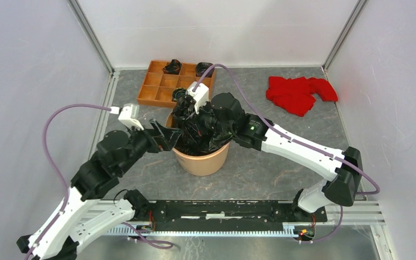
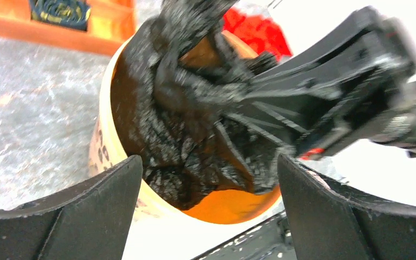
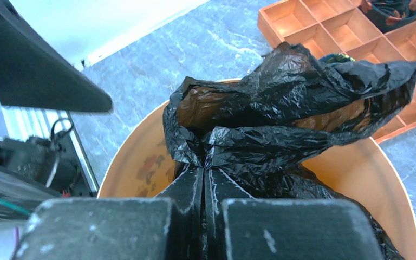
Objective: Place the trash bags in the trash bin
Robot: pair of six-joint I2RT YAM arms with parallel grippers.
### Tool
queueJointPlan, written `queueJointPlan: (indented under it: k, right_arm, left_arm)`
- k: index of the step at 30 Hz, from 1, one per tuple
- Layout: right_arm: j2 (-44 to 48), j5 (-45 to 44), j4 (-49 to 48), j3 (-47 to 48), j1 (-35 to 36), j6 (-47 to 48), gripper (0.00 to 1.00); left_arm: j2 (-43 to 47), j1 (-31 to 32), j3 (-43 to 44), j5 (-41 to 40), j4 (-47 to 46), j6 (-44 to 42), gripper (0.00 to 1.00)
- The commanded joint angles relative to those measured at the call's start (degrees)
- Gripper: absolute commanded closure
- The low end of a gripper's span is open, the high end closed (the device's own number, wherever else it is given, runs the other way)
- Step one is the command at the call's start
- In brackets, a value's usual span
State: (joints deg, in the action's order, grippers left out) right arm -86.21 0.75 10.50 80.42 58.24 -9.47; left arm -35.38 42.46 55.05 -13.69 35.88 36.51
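Note:
The peach-orange trash bin stands in the middle of the table. A crinkly black trash bag bulges up out of its mouth. My right gripper is shut on a fold of the trash bag just above the bin's rim, and it holds the film up in a bunch. My left gripper is wide open at the bin's left rim, with nothing between its fingers. In the left wrist view the bag lies against the bin's inner wall, and the bare orange bottom shows below it.
An orange-brown wooden tray of square compartments sits just behind the bin, with small rolled black bundles in its far cells. A red cloth lies at the back right. White walls enclose the table on three sides.

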Motion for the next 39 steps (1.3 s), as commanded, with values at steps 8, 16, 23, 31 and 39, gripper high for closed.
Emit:
queueJointPlan:
  k: [8,16,23,31,39]
  right_arm:
    - [7.0,14.8,1.2,-0.6,-0.2,15.6,0.99]
    - [13.1,17.4,-5.7,-7.5,-0.2,16.1,0.99]
    - [11.3,16.3,-3.1,-5.7,-0.1,16.6,0.91]
    - [13.7,7.7,7.9,-3.3,-0.2,10.9,0.34]
    - [27.0,-7.3,19.4,-8.5,-0.2,9.6,0.08]
  left_arm:
    - [-5.7,0.0,12.5,0.8,1.5,8.9,0.00]
    - [-14.7,0.0,17.2,-6.5,4.5,13.4,0.00]
    - [-16.9,0.0,14.4,-4.6,1.1,7.6,0.38]
    - [-15.5,0.0,12.6,-15.3,-0.4,0.5,0.88]
    - [-9.8,0.0,5.5,-18.0,-9.0,-1.4,0.91]
